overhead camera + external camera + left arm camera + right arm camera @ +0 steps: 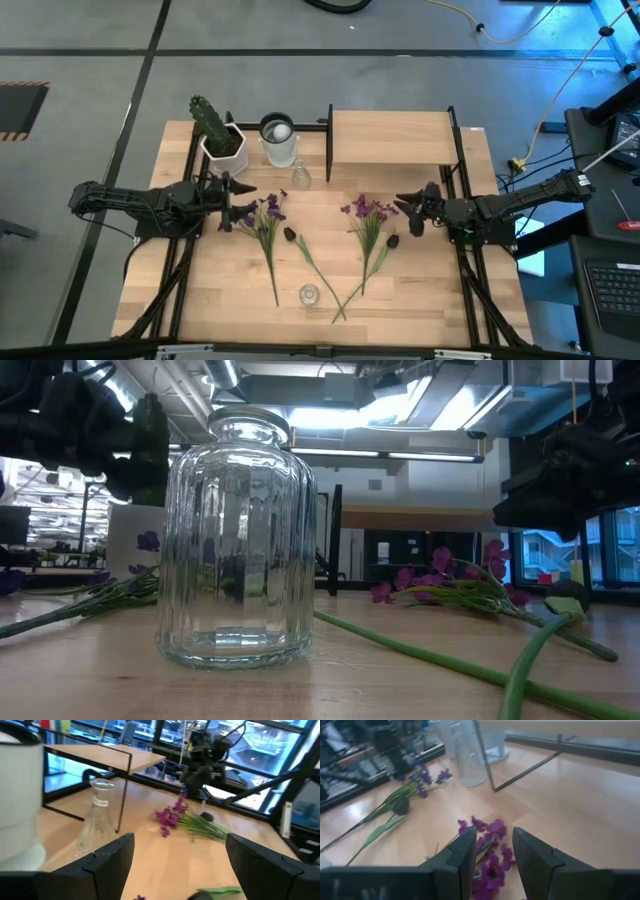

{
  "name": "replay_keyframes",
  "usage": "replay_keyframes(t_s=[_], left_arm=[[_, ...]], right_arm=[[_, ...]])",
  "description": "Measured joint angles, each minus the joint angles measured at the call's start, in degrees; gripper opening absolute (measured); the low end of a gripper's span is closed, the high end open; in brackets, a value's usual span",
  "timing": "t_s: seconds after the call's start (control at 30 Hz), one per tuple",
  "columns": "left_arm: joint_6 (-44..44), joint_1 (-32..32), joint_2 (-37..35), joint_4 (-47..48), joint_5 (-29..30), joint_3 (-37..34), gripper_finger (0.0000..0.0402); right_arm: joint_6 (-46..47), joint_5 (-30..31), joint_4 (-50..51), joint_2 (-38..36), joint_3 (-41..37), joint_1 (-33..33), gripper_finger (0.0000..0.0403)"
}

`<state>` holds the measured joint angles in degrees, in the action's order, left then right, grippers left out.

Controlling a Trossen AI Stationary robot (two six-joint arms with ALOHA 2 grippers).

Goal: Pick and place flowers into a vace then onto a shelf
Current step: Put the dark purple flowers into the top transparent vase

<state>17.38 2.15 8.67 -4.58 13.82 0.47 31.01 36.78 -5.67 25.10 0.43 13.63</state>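
Flowers: both bunches lie on the worktop near the shelf. The right wrist view shows the right pincer part open just above the pinker bunch; left pincer gapes wide, empty.

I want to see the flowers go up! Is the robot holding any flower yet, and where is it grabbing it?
Not yet. Both grippers are open and empty. The right gripper hovers over the pinker flowers' blooms; the left gripper is beside the violet flowers.

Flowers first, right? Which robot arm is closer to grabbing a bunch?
Probably the right. The right gripper is open with the pinker bunch between its fingers. The left gripper is open too, but beside the darker bunch.
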Motion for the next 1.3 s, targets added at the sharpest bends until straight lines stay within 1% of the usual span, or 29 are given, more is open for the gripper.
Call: replay_keyframes(t_s=[0.1, 0.2, 0.33, 0.57, 0.7, 0.8, 0.93, 1.07, 1.13, 1.23, 1.3], left_arm=[[3.66, 0.00, 0.00, -0.89, -0.03, 0.02, 0.0306], [6.78, 0.00, 0.00, -1.51, -0.02, 0.01, 0.0306], [7.75, 0.00, 0.00, -1.51, 0.36, 0.00, 0.0306], [7.71, 0.00, 0.00, -1.49, 6.06, 0.00, 0.0306], [10.84, 0.00, 0.00, -1.68, 6.57, 0.00, 0.0306], [12.04, -0.01, 0.00, -2.77, 8.18, 0.01, 0.0306], [13.84, -0.02, 0.00, -6.01, 8.26, 0.00, 0.0306], [15.22, -0.01, 0.21, -6.68, 6.19, 0.00, 0.0306], [16.31, 0.00, 0.84, -8.57, 5.47, 0.09, 0.0306], [14.86, 0.00, 2.81, -9.00, 3.18, 2.73, 0.0306], [11.93, 0.00, 5.47, -8.14, 2.99, 5.80, 0.0306]], right_arm=[[0.78, 2.15, 0.00, 0.02, 0.00, 0.00, 0.0130], [2.01, 2.62, 0.00, 0.00, 0.00, 0.00, 0.0130], [3.51, 2.91, 0.38, 0.00, 0.00, 0.00, 0.0130], [4.96, 7.19, 0.87, 0.02, 0.00, 0.00, 0.0130], [4.98, 7.32, 0.85, 0.02, 0.00, 0.00, 0.0130], [6.04, 7.31, 0.87, 0.02, 0.00, 0.00, 0.0130], [6.52, 7.32, 0.87, 0.02, 0.02, -0.02, 0.0130], [7.98, 7.33, 0.85, 0.02, 0.00, 0.00, 0.0130], [7.94, 7.35, 0.87, 0.02, 0.00, 0.00, 0.0130], [7.91, 8.63, 0.87, 0.02, 0.00, 0.00, 0.0130], [7.84, 9.77, 0.85, 0.02, 0.00, 0.00, 0.0130]])
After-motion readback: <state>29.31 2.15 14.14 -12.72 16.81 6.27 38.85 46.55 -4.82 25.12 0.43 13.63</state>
